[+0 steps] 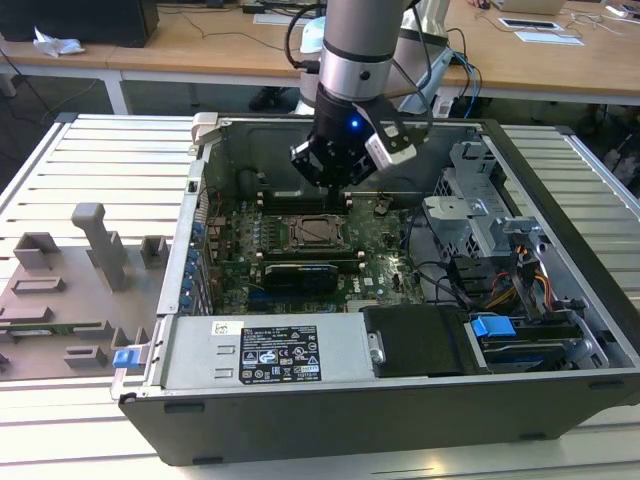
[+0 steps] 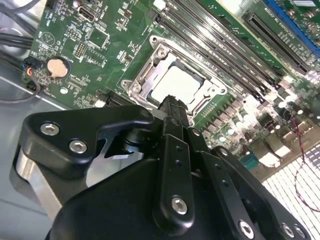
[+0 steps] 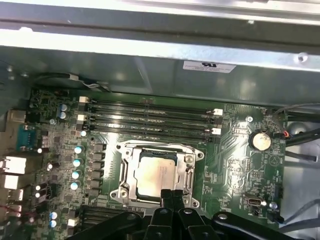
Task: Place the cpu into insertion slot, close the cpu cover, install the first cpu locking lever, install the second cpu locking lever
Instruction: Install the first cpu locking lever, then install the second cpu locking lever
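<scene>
Gripper (image 1: 337,190) hangs inside the open computer case (image 1: 560,390), just above the green motherboard (image 3: 235,165). Jaws pressed together, holding nothing, tip right at the edge of the insertion slot (image 3: 157,172) in both wrist views. The cpu (image 2: 177,84) sits flat in the slot, silver top visible. The cpu cover (image 3: 192,170) lies down around it, framing the chip. Memory slots (image 3: 150,117) run just beside the socket.
</scene>
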{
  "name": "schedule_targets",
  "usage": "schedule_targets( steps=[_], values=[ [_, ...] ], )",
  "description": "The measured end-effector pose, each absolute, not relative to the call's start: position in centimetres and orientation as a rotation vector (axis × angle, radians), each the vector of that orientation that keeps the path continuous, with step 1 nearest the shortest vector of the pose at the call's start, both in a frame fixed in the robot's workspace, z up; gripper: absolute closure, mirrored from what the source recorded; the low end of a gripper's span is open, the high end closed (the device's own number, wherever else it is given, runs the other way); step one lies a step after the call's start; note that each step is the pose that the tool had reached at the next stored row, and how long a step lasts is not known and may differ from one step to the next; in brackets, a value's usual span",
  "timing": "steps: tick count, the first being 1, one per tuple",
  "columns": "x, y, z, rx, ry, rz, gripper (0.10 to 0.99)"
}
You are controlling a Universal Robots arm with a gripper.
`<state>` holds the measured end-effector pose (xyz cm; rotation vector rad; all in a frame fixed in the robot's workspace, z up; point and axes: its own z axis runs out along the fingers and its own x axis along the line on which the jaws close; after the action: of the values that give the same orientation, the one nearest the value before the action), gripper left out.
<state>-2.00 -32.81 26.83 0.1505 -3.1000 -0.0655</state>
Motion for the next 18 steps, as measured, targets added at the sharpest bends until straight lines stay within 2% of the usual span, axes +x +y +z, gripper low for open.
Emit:
schedule_targets(
  steps=[18],
  values=[
    [-3.1,-33.0,26.8,0.151,-3.100,-0.066,0.980]
  ],
)
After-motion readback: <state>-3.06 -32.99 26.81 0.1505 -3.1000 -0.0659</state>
